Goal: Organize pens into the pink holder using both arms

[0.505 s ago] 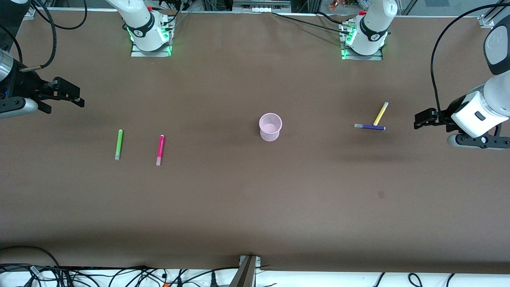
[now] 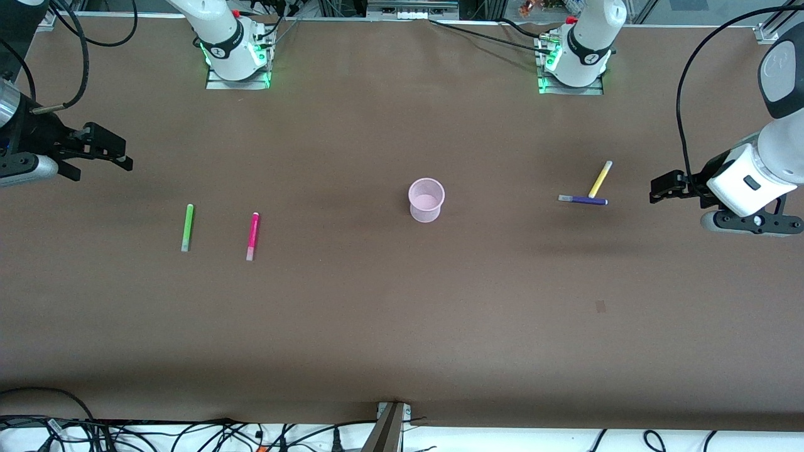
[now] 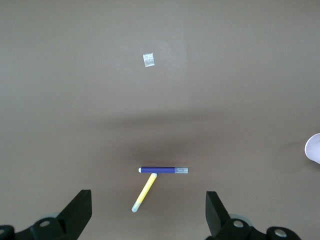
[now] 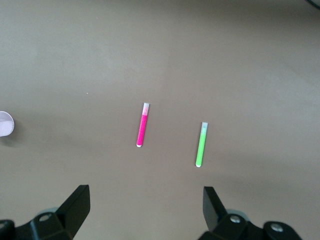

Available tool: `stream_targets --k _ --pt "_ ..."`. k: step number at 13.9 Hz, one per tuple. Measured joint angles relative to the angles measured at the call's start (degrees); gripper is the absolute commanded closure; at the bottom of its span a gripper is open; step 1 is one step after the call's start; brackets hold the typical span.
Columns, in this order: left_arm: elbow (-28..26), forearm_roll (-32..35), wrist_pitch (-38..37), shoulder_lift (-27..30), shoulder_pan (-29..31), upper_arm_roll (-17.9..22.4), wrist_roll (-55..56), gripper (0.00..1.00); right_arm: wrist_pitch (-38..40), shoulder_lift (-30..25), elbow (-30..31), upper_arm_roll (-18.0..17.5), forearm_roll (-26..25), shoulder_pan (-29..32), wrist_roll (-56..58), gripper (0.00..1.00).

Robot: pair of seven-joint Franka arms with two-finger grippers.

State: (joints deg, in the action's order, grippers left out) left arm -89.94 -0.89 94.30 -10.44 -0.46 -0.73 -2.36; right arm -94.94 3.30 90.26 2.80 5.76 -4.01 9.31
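The pink holder (image 2: 426, 199) stands upright and empty at the table's middle. A light green pen (image 2: 187, 227) and a magenta pen (image 2: 252, 236) lie apart toward the right arm's end; both show in the right wrist view, green (image 4: 201, 144) and magenta (image 4: 142, 125). A yellow pen (image 2: 600, 179) touches a dark purple pen (image 2: 583, 200) toward the left arm's end, seen in the left wrist view as yellow (image 3: 144, 192) and purple (image 3: 163, 170). My left gripper (image 2: 658, 189) is open and empty, up beside those two. My right gripper (image 2: 123, 157) is open and empty above the table's end.
A small pale patch (image 2: 600, 306) marks the brown table cover (image 2: 402, 326), nearer the front camera than the purple pen. Cables run along the table's front edge (image 2: 188, 433). The arm bases (image 2: 235, 53) stand at the back.
My left gripper has barely moved. The right arm and all pens are unmoved.
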Motion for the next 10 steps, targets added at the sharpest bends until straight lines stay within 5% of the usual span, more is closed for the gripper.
stream_targets --k 10 --pt "-2.6 0.0 -2.2 -4.3 0.7 0.1 13.6 0.0 -0.8 0.0 0.0 -0.8 0.0 -1.1 0.0 0.0"
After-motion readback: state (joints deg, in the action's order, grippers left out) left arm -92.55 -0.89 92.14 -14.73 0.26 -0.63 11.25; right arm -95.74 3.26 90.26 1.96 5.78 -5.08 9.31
